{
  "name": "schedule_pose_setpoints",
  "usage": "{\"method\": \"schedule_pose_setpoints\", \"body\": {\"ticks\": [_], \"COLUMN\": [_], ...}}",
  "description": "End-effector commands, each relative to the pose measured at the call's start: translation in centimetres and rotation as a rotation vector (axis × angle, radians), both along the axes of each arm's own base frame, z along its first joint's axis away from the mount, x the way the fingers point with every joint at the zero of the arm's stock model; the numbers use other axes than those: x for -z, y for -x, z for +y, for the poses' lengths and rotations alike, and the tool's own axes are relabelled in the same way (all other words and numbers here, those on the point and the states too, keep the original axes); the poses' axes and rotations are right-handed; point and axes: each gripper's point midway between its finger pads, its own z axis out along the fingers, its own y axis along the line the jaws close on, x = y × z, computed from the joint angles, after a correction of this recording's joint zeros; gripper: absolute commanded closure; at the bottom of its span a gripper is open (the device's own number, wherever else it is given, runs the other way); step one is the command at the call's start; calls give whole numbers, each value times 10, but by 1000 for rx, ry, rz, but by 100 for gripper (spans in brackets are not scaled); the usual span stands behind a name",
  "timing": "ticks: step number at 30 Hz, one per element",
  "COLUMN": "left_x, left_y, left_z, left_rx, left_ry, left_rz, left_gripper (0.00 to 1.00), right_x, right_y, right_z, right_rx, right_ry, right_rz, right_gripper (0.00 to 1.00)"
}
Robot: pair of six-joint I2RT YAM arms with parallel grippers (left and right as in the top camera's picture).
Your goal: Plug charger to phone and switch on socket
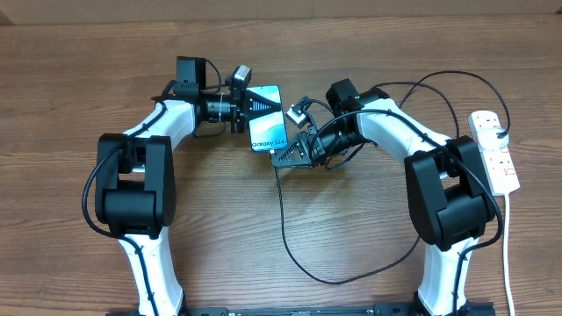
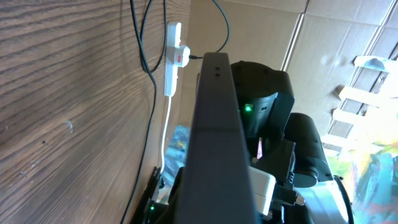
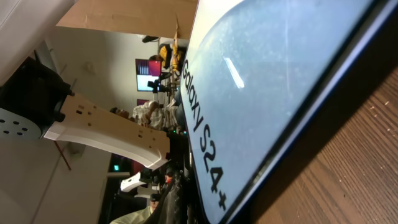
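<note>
Overhead: left hand (image 1: 263, 104) clamps the phone (image 1: 268, 133); right hand (image 1: 281, 160) closed, seemingly on the charger (image 1: 282, 211).

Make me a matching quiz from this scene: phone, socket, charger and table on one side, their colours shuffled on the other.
1. phone
2. socket
3. charger
4. table

a. white with red switches
b. brown wood
c. thin and black
d. light blue screen

Pairs: 1-d, 2-a, 3-c, 4-b
</note>
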Motion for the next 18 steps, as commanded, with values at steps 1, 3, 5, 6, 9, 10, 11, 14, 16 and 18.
{"method": "schedule_pose_setpoints", "body": {"ticks": [1, 3, 5, 6, 9, 10, 11, 14, 16, 18], "left_x": [-30, -30, -30, -30, -30, -30, -30, -30, -30, -30], "left_y": [0, -1, 0, -1, -1, 0, 0, 1, 1, 1], "left_z": [-4, -4, -4, -4, -4, -4, -4, -6, -7, -8], "left_rx": [28, 27, 27, 27, 27, 27, 28, 32, 35, 36], "left_ry": [38, 38, 39, 38, 39, 39, 39, 39, 39, 39], "left_rz": [-41, -45, -45, -45, -46, -45, -46, -46, -46, -46], "left_gripper": [96, 96, 96, 96, 96, 96, 96, 96, 96, 96], "right_x": [0, 0, 0, 0, 0, 0, 0, 0, 0, 0], "right_y": [2, 2, 2, 2, 2, 1, 1, 0, 0, 0], "right_z": [1, 1, 1, 1, 1, 2, 2, 2, 2, 2], "right_rx": [-2, -2, -2, -2, -2, -2, -2, -2, -2, -2], "right_ry": [-11, -10, -10, -10, -11, -12, -13, -16, -16, -16], "right_rz": [21, 23, 23, 23, 22, 19, 17, 10, 9, 8], "right_gripper": [96, 96, 96, 96, 96, 96, 96, 96, 96, 96]}}
